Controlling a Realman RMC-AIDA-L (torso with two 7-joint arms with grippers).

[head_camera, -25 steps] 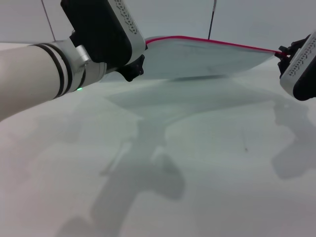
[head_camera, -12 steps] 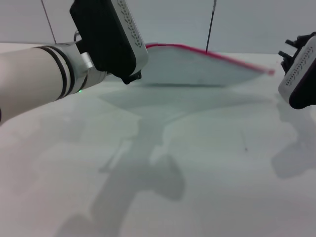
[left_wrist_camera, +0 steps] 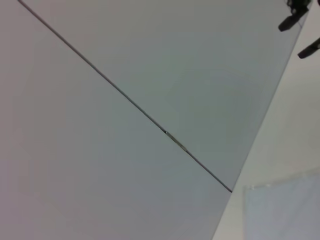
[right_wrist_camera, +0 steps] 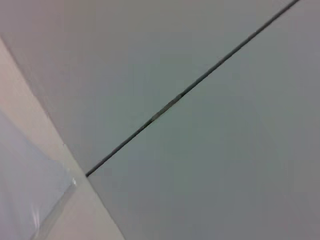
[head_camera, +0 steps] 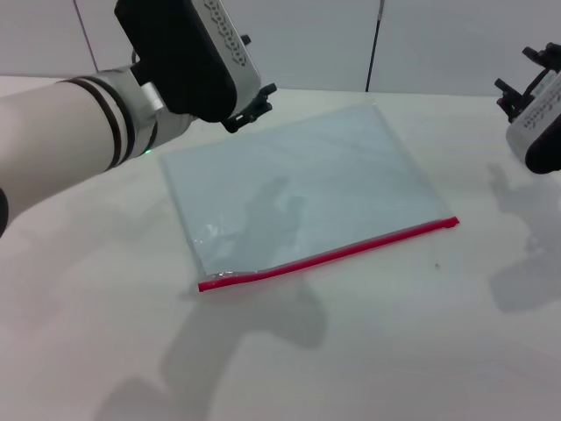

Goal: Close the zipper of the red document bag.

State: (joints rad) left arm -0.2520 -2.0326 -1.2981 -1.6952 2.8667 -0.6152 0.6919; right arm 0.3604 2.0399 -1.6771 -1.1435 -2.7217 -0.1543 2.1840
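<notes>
The red document bag (head_camera: 298, 189), a pale translucent pouch, lies flat on the white table (head_camera: 394, 351). Its zipper (head_camera: 333, 254) is the red strip along the edge nearest me; I cannot make out the slider. My left gripper (head_camera: 252, 105) hovers open above the bag's far left corner, touching nothing. My right gripper (head_camera: 517, 70) hangs open at the right edge of the head view, well clear of the bag. A corner of the bag (left_wrist_camera: 282, 210) shows in the left wrist view, and another corner of the bag (right_wrist_camera: 30, 200) in the right wrist view.
A grey panelled wall (head_camera: 438, 44) with a dark vertical seam rises behind the table. Both wrist views are mostly filled by this wall (left_wrist_camera: 125, 100). Bare tabletop surrounds the bag on the near side and the right.
The bag was held up in the air between both grippers with its red edge on top. Both have let go, and it now lies flat, red edge toward me. The right gripper drew back rightward.
</notes>
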